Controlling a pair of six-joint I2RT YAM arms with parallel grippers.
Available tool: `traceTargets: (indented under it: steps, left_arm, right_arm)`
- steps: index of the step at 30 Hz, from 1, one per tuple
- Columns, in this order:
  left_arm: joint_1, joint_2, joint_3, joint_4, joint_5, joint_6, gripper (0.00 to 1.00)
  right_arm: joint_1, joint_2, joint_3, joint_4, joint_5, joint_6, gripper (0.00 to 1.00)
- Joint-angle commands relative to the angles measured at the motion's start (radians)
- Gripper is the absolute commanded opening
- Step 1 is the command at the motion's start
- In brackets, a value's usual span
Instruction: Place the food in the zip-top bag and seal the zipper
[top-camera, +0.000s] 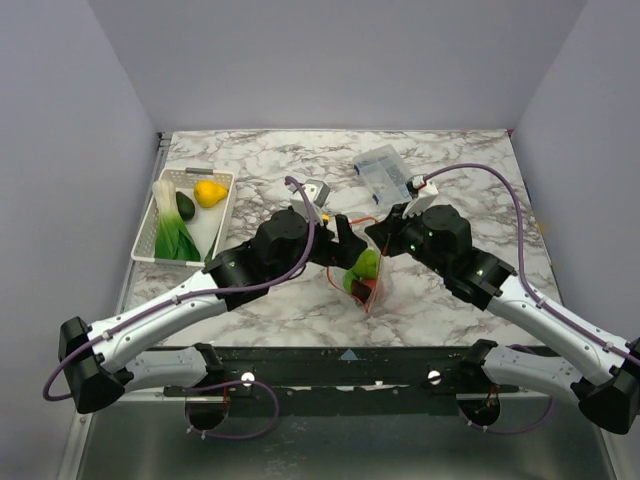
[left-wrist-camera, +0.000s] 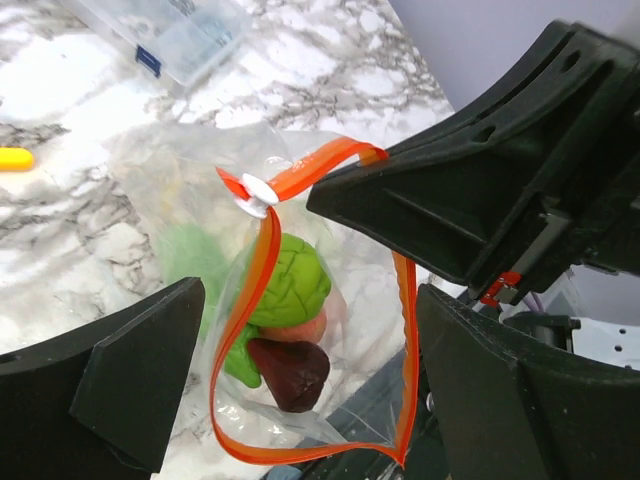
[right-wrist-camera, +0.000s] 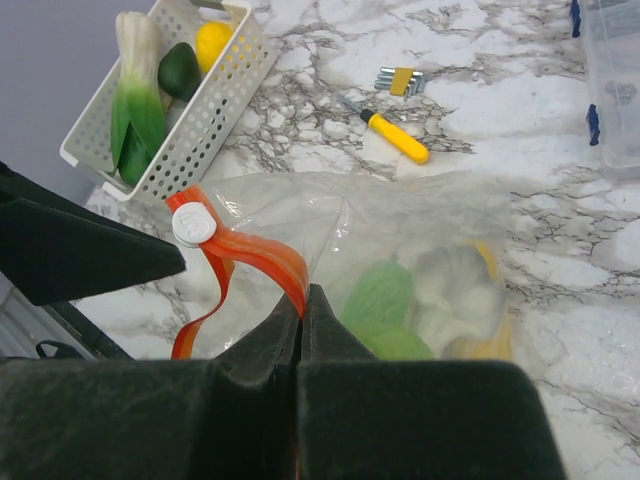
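Top external view shows the two arms meeting in the middle of the marble worktop (top-camera: 300, 160). The zip-top bag (top-camera: 362, 292) sits between them, a little nearer to us than the tools.

The right tool (right-wrist-camera: 300, 320) has its fingers pressed tight together, and it is pinching the zipper (right-wrist-camera: 250, 248). The white slider (right-wrist-camera: 193, 226) sits at one end of the strip, just left of the pinch. The bag's mouth is open, and the orange strip makes a big loop.

The left tool (left-wrist-camera: 310, 340) is spread wide. In its own view one finger is on each side of the bag's mouth. I cannot tell if the fingers touch the bag.

Some food is inside the bag. I can see a green piece (left-wrist-camera: 290, 280) and a dark red piece (left-wrist-camera: 290, 375) below it. The right wrist view also shows a white piece (right-wrist-camera: 450, 285) in there.

A white basket (top-camera: 212, 232) is at the far left. It holds a green and white leek (top-camera: 172, 232), a dark green piece (top-camera: 185, 205) and a yellow piece (top-camera: 209, 191).

A clear box (top-camera: 383, 168) lies far behind the bag. A yellow screwdriver (right-wrist-camera: 397, 137) lies on the worktop past the bag.
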Motion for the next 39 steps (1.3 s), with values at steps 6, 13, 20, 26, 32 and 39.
traceTargets:
  steps: [6,13,20,26,32,39]
  left_arm:
    - [0.071,-0.163,-0.075,-0.009,-0.176,-0.008,0.89]
    - [0.297,-0.278,-0.177,-0.044,-0.279,-0.133,0.94]
    - [0.553,-0.249,-0.22,-0.038,-0.322,-0.189,0.95]
    - [0.769,-0.118,-0.217,-0.041,-0.267,-0.267,0.96]
    - [0.917,0.083,-0.176,0.041,-0.197,-0.273,0.96]
    - [1.028,0.331,-0.04,0.05,-0.158,-0.247,0.92]
  right_arm:
    - [0.006,-0.01,-0.007,0.005,0.02,-0.001,0.01]
    - [0.006,-0.006,-0.012,0.011,0.02,-0.005,0.01]
    - [0.006,0.002,-0.007,0.01,0.012,-0.014,0.01]
    - [0.006,-0.005,-0.008,0.002,0.02,-0.024,0.01]
    - [0.007,-0.003,0.001,-0.01,0.019,-0.036,0.01]
    - [0.006,0.003,0.004,-0.021,0.025,-0.043,0.01]
